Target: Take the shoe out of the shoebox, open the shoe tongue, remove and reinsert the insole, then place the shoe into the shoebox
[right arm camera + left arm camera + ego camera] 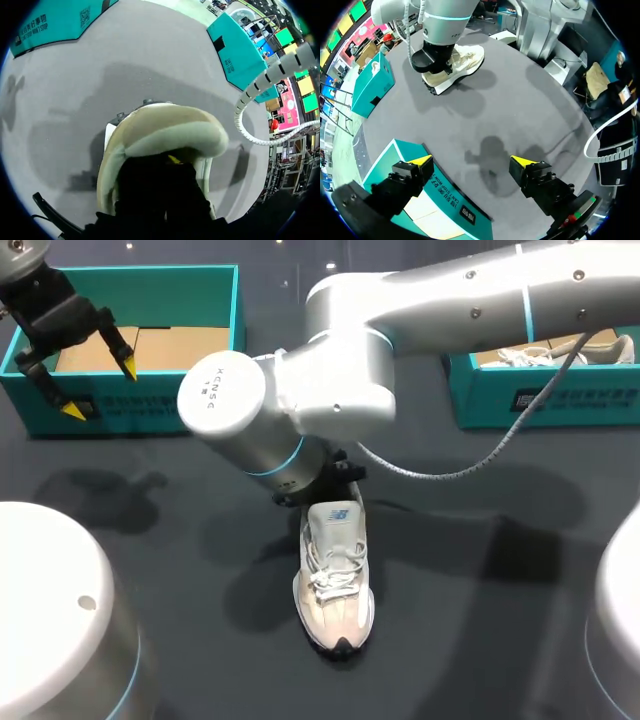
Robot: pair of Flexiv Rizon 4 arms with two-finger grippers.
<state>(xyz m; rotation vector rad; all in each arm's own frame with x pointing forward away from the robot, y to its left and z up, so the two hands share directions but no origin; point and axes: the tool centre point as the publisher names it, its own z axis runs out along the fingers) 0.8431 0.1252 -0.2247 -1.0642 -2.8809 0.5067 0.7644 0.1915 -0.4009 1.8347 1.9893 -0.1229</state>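
Right end effector (173, 160): down at the heel end of the shoe (336, 575), sunk into the collar opening. In the right wrist view the padded heel collar curves around its dark body and only a speck of yellow shows. Open or closed: closed. The right arm (420, 310) comes in from the right and reaches across to the middle of the desk (500, 590), with a grey cable (450, 472) looping under it.

Shoe: cream and beige, white laces, dark toe tip. It stands upright on its sole on the bare desk between the two boxes and outside both. The toe points at the near edge and the heel is under the right end effector.

Left end effector (100, 388): open, nothing between the yellow tips. It hangs over the front wall of the left shoebox (215, 390), well apart from the shoe. In the left wrist view one fingertip (422, 160) is above the box and the other is above dark desk.

Left shoebox: teal, lid off, far left of the desk. A flat tan surface shows inside.

Right shoebox (480, 400): teal, lid off, far right of the desk. It holds a second shoe (520, 356), pale with white laces, lying on a tan base.
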